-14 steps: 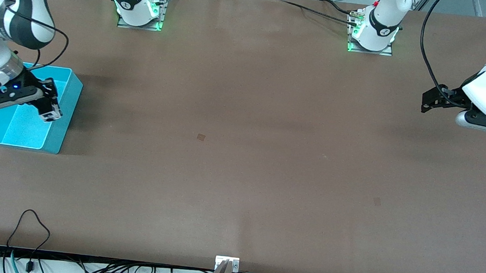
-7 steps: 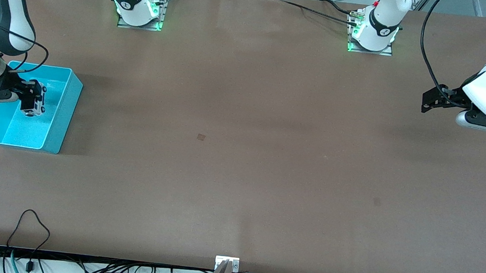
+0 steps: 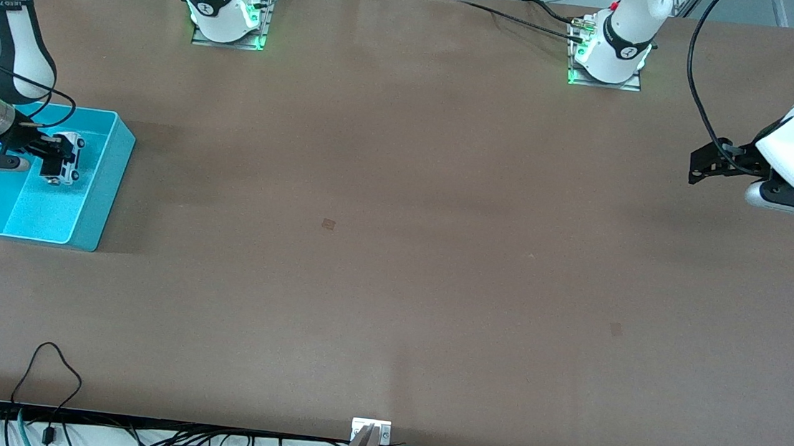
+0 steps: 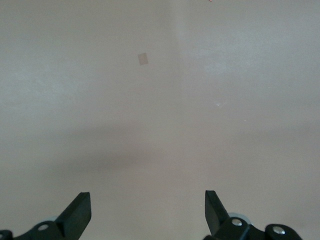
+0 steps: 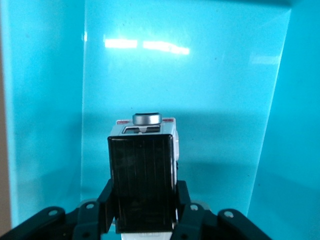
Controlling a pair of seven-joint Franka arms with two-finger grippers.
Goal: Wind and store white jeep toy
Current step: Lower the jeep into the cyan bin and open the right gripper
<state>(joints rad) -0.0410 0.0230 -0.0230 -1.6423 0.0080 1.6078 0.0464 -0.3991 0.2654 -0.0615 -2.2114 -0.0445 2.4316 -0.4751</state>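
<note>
Right gripper [image 3: 52, 158]: clamped on the tiny white plastic jeep toy [image 3: 67, 157] with black rear roof, over the open turquoise plastic bin [image 3: 100, 183] (at the right arm's end).
Left gripper [image 4: 147, 212]: fingers apart, waiting over bare brown tabletop [image 3: 394, 251].

the left wrist view looks down on a bare stretch of the brown bench [image 4: 165, 125], with the left end effector [image 4: 147, 212] at the edge of the frame. its two dark fingertips [image 4: 79, 210] stand wide apart with nothing between them, only bench surface showing in the gap. a small square patch [image 4: 143, 59], slightly darker than the surface around it, lies on the bench well apart from the fingertips, and a broad soft shadow [image 4: 100, 160] crosses the bench between the patch and the end effector.
</note>
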